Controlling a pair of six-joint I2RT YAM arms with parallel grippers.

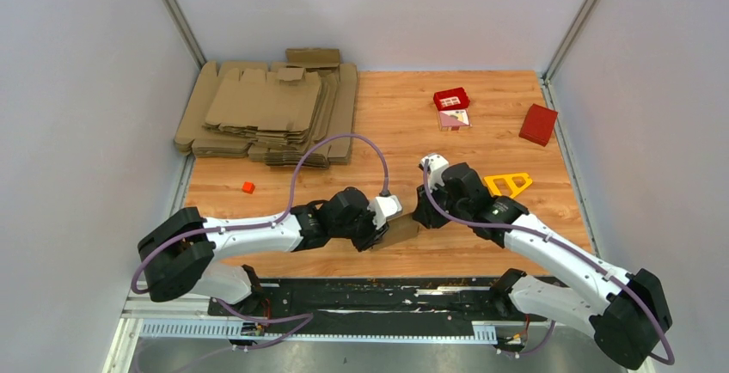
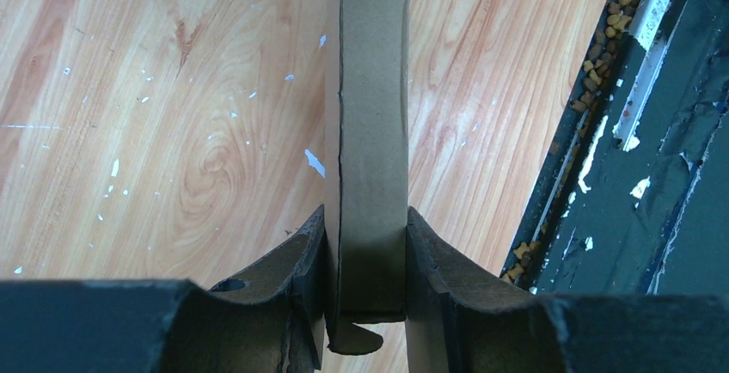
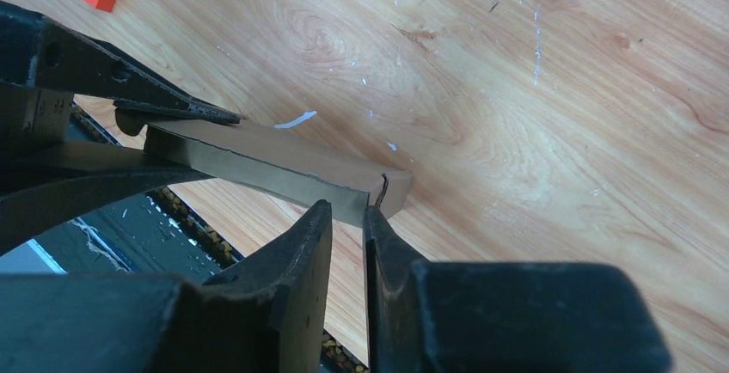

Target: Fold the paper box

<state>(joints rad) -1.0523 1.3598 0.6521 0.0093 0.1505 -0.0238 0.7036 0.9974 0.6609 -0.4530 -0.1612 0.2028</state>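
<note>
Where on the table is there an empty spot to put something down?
Biggest bare wood: the middle, between the cardboard pile and the red tray. A smaller patch lies between the red box and the yellow triangle. Crowded: the near edge, around the paper box in the left gripper.

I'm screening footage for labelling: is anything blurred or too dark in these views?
Top view: evenly lit, sharp, only soft shadows on the table. Left wrist view: the paper box and wood grain crisp, the left hand dark with little detail. Right wrist view: the right hand nearly black, slightly soft; wood grain sharp.
</note>
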